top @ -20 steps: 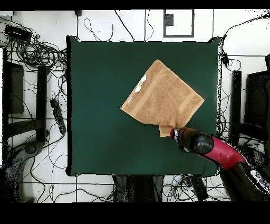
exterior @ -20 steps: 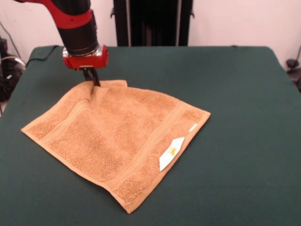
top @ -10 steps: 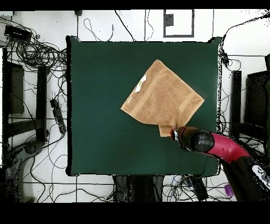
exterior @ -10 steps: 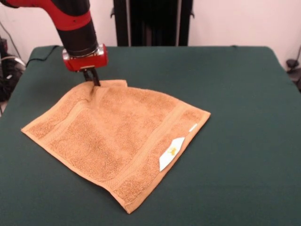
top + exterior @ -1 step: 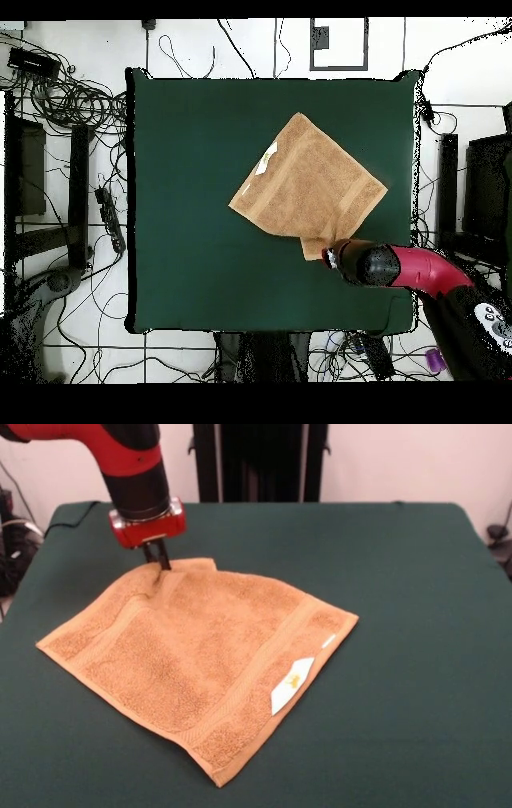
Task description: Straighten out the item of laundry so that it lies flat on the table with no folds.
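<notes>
Gripper pinching the far corner of the towel, which is lying on the green table.

Front view: I am seeing the gripper point(image 5: 157, 557) reaching down with its dark fingers drawn together on a bunched, folded-over corner of the orange-tan terry towel point(image 5: 200, 656). The looped pile is showing woven border bands, and a white label point(image 5: 291, 683) with a small yellow mark I cannot read is sitting at one edge. The table point(image 5: 416, 632) is wearing dark green cloth, with a pale wall behind.

Overhead view: I am looking at the towel point(image 5: 307, 187) lying as a diamond toward one side of the table point(image 5: 200, 220), the gripper point(image 5: 330, 254) at its lower corner, cables trailing over the white floor around.
</notes>
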You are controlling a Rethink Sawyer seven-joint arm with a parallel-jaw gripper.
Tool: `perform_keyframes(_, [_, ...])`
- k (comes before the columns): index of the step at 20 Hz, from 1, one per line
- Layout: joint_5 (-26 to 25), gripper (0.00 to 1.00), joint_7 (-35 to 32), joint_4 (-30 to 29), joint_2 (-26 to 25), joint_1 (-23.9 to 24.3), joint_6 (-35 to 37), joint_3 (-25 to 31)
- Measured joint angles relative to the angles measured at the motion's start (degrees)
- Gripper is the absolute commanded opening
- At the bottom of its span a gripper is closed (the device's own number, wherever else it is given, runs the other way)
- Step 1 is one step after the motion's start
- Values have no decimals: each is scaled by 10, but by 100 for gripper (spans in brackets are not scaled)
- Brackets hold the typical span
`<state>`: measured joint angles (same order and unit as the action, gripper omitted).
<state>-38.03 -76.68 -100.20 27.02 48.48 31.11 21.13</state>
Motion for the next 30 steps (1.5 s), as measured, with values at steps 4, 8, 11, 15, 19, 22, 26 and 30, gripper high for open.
perform_keyframes(4, [-34, 0, 1, 0, 3, 0, 10, 14])
perform_keyframes(8, [-66, 0, 2, -3, 5, 6, 18, 31])
perform_keyframes(11, [-84, 0, 5, -6, 7, 11, 21, 42])
perform_keyframes(15, [-105, 0, 16, -11, 9, 14, 21, 52])
perform_keyframes(19, [-128, 0, 42, -16, 12, 19, 24, 66])
perform_keyframes(22, [-143, 0, 88, -20, 11, 32, 32, 83])
perform_keyframes(26, [-156, 0, 179, -24, 7, 48, 42, 105])
perform_keyframes(30, [-160, 0, 286, -24, 6, 52, 54, 114])
